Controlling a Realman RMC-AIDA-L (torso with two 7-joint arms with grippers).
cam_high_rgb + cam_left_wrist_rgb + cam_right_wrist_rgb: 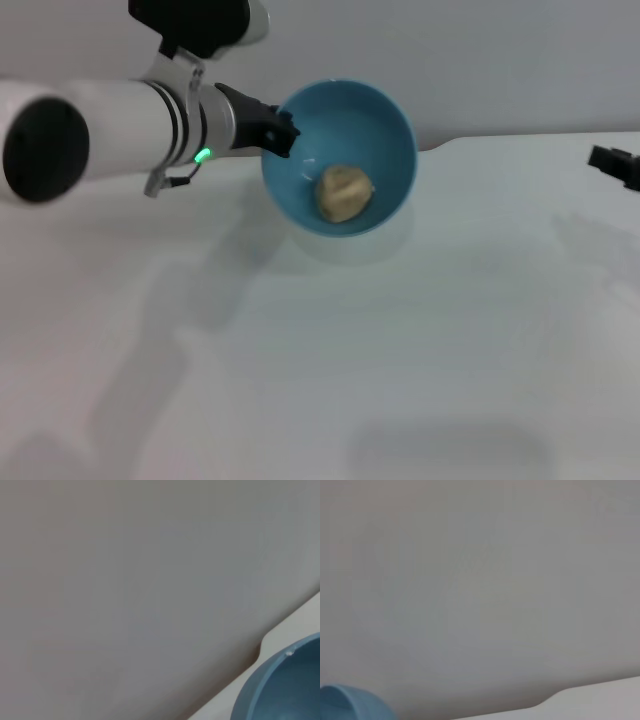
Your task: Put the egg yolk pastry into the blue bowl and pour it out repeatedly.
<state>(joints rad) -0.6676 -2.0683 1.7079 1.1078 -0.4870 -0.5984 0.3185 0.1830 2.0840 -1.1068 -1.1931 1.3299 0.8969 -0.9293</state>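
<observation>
The left gripper (282, 130) holds the blue bowl (375, 120) by its rim, its dark jaws clenched on the rim at the bowl's left side, near the far edge of the white counter (400, 350). The bowl is tilted so that its opening faces the head camera, and its whole inside shows. The egg yolk pastry (344, 192) lies inside the bowl, against the lower part of the inner wall, touching the blue surface; it is a pale beige lump, small next to the bowl. A soft shadow of the bowl falls on the counter just below it; whether the bowl touches the counter cannot be told. A green light glows on the left arm's white wrist, just behind the jaws. In the left wrist view a curved part of the bowl's rim (280, 680) shows beside the counter's far edge, with the grey wall behind. The right gripper (615, 163) sits well apart, at the right edge of the counter, only partly in sight; whether its jaws are released or clenched cannot be told. The right wrist view shows a small part of the bowl (350, 702) before the grey wall.
</observation>
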